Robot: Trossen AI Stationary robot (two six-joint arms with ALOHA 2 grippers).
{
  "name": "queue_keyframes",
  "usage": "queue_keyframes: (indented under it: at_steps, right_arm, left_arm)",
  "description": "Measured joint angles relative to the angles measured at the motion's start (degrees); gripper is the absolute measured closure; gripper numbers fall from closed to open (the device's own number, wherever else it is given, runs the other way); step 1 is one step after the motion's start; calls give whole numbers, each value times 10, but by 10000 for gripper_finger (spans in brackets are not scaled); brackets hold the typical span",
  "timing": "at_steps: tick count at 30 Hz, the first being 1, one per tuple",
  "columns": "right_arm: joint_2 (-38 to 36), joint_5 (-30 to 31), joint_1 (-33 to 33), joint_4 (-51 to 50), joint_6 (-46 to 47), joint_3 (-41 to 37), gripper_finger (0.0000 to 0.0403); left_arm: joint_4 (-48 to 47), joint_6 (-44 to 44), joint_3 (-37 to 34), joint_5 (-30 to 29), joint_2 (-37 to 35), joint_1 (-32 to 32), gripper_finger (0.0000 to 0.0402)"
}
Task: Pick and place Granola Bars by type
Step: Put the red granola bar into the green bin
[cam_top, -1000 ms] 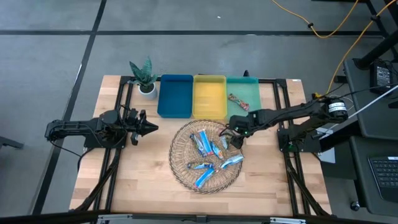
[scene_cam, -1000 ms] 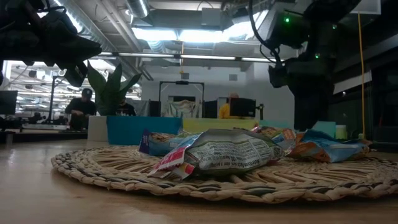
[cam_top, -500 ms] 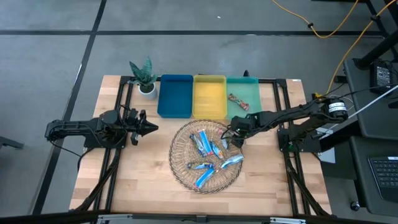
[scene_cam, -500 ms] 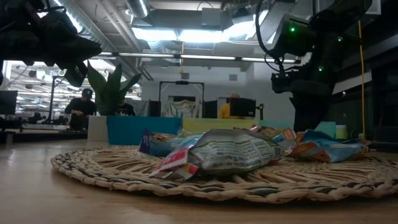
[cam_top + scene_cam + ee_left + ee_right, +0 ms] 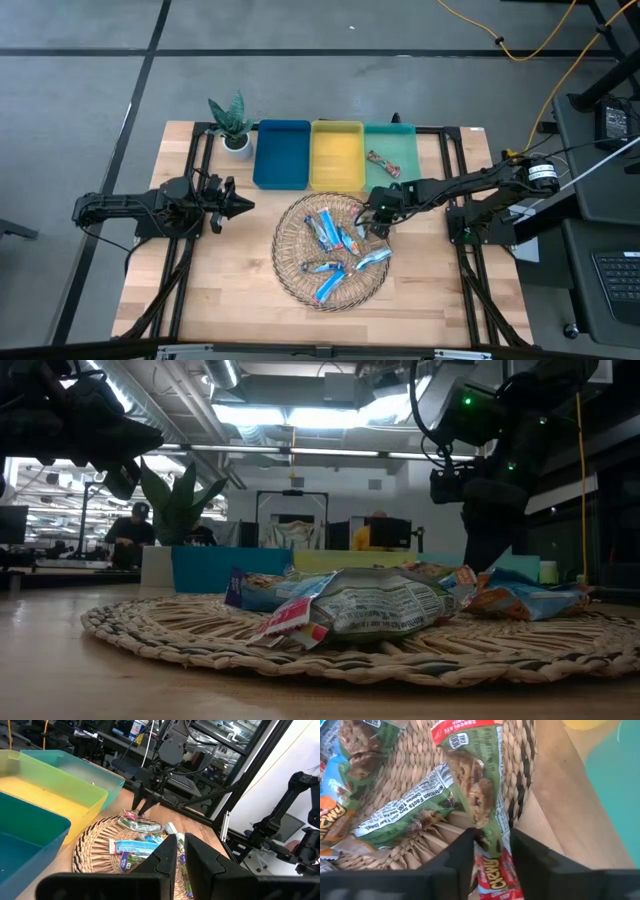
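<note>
The right gripper (image 5: 491, 851) straddles a green-and-red granola bar (image 5: 479, 795) at the woven basket's (image 5: 290, 265) rim, fingers open, bar lengthwise between them. Green tray (image 5: 405, 165) holds one bar (image 5: 383, 163). Left gripper (image 5: 240, 206) waits clenched.

Two dark jointed arms, black cabling, green indicator lights.

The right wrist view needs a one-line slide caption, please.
Right gripper straddles a green-and-red granola bar at the woven mat's edge.
</note>
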Motion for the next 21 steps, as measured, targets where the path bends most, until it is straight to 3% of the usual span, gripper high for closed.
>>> queue_keyframes:
  at_steps: [8,21]
  right_arm:
    - [0,-1,0,4,-15,0,391]
    - [0,-10,0,4,-13,38,392]
  left_arm:
    - [0,0,0,0,0,0,370]
    - [0,0,0,0,0,0,370]
